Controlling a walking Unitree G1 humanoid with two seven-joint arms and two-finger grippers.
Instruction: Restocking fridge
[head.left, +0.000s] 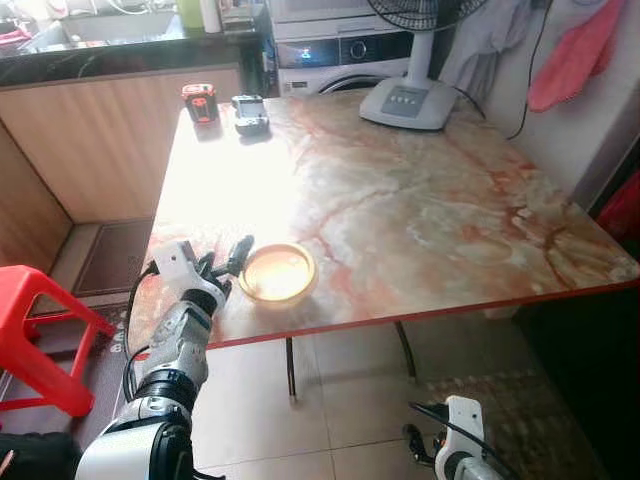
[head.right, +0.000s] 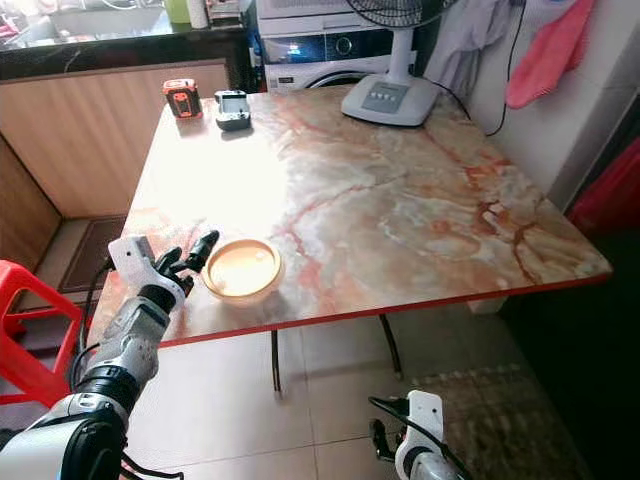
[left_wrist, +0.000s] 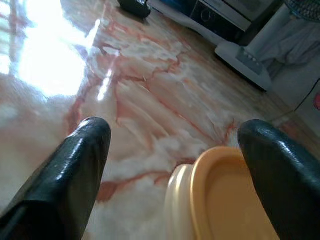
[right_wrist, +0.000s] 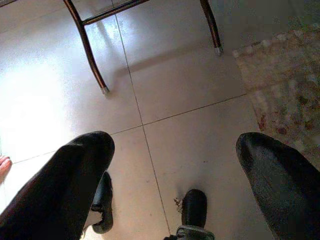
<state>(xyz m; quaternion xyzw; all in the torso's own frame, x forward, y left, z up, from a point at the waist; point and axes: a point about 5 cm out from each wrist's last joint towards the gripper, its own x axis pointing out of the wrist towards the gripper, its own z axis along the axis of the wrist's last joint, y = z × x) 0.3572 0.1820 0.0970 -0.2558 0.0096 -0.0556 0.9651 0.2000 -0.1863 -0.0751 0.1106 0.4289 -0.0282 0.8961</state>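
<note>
A shallow yellow bowl (head.left: 277, 272) sits on the marble table (head.left: 420, 210), close to its front left edge. My left gripper (head.left: 225, 258) is open just left of the bowl, low over the tabletop. In the left wrist view the bowl's rim (left_wrist: 220, 200) lies between the two black fingers (left_wrist: 75, 170), nearer one of them, with nothing clamped. My right gripper (head.left: 420, 440) hangs below table height, open (right_wrist: 175, 145), over the tiled floor.
At the table's far side stand a white fan base (head.left: 408, 102), a red-and-black device (head.left: 200, 102) and a grey device (head.left: 250, 113). A red stool (head.left: 40, 330) is at my left. Table legs (right_wrist: 87, 50) and a patterned rug (right_wrist: 285, 90) lie below.
</note>
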